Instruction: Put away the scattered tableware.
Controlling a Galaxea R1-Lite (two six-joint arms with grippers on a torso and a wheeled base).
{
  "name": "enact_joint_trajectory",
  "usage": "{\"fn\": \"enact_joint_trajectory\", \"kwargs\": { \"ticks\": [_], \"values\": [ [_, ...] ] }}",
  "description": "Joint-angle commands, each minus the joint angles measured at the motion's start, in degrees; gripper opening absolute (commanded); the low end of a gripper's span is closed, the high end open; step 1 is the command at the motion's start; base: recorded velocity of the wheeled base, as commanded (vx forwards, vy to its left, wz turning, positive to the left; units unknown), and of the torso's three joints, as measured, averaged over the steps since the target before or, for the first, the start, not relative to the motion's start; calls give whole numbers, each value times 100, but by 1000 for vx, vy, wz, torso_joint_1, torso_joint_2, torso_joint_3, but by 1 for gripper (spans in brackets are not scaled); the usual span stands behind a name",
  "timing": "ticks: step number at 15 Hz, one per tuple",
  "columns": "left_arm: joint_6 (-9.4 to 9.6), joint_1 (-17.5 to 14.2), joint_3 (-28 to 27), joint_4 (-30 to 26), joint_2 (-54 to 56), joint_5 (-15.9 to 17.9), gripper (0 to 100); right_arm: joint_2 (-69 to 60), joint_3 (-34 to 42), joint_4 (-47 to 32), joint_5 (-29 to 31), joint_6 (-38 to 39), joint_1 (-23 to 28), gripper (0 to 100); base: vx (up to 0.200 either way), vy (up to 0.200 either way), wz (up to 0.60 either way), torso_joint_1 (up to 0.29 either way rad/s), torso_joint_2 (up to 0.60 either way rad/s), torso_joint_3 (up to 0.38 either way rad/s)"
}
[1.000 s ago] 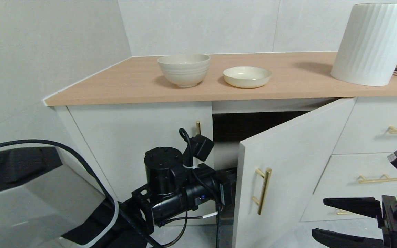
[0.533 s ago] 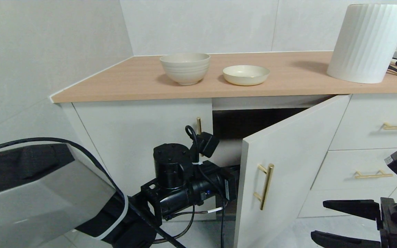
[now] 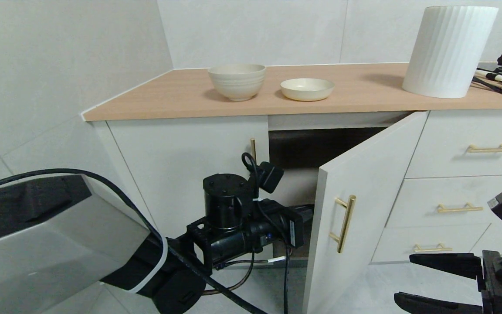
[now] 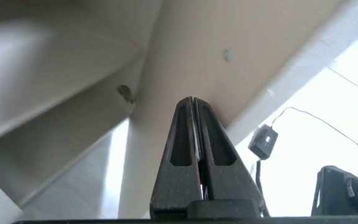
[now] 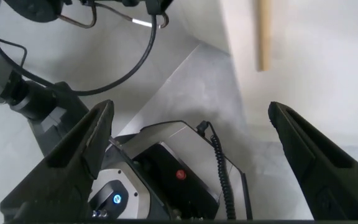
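A deep ribbed cream bowl [image 3: 236, 81] and a shallow cream dish [image 3: 307, 88] stand side by side on the wooden countertop [image 3: 168, 102]. Below them a white cabinet door [image 3: 364, 187] with a gold handle [image 3: 344, 223] stands partly open. My left arm [image 3: 242, 226] reaches low into the gap, and its gripper [image 4: 193, 109] is shut and empty, lying against the door's inner face. My right gripper [image 3: 440, 279] hangs open and empty low at the right, in front of the drawers. In the right wrist view the gold handle [image 5: 263, 34] shows beyond the spread fingers [image 5: 79, 155].
A tall white ribbed container [image 3: 449, 50] stands on the counter at the right, with several dark utensils [image 3: 501, 76] beside it. Three drawers with gold pulls [image 3: 493, 149] fill the cabinet front at the right. A closed door [image 3: 185, 165] and tiled walls bound the left.
The whole head view has shifted: the camera has drawn back, so the counter looks smaller and farther. My left gripper stays at the open door's edge; the right gripper has moved a little.
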State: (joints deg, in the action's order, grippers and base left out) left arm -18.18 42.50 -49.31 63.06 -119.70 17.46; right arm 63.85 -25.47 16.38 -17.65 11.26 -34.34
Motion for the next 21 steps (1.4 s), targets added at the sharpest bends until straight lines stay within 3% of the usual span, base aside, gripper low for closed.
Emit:
{"fn": "enact_joint_trajectory", "kwargs": {
  "ticks": [1,5,6,8,10,12,13,14,15,16,18,21],
  "values": [
    [-2,-13,-307,-145,-115,-14,0,-13,-2,5,-1,-1,-2,100,0,0,0,0,0,0],
    [-11,-13,-641,-321,-273,-243,0,-22,-11,5,7,-1,-11,100,0,0,0,0,0,0],
    [7,75,-703,-330,-291,-559,0,-40,-20,5,7,-1,-11,100,0,0,0,0,0,0],
    [33,286,-755,-347,-273,-840,0,-84,-2,5,16,-1,-152,100,0,0,0,0,0,0],
    [121,540,-755,-418,-247,-902,0,-224,-2,5,16,-1,-354,100,0,0,0,0,0,0],
    [121,883,-799,-426,-168,-902,0,-453,24,5,-19,-10,-459,100,0,0,0,0,0,0],
    [113,1235,-773,-444,-18,-796,0,-725,103,5,-230,-1,-662,100,0,0,0,0,0,0],
    [104,1578,-571,-488,254,-419,0,-1015,147,-12,-643,-1,-785,100,0,0,0,0,0,0],
    [104,1692,-254,-470,544,-41,0,-1130,121,-171,-889,-1,-785,100,0,0,0,0,0,0],
    [104,1665,-35,-470,738,170,0,-1147,94,-259,-924,-10,-785,100,0,0,0,0,0,0],
    [113,1200,36,-418,799,118,0,-1103,94,-259,-915,-10,-776,100,0,0,0,0,0,0],
    [113,391,71,-418,869,-348,0,-998,15,-276,-748,-1,-758,100,0,0,0,0,0,0]
  ]
}}
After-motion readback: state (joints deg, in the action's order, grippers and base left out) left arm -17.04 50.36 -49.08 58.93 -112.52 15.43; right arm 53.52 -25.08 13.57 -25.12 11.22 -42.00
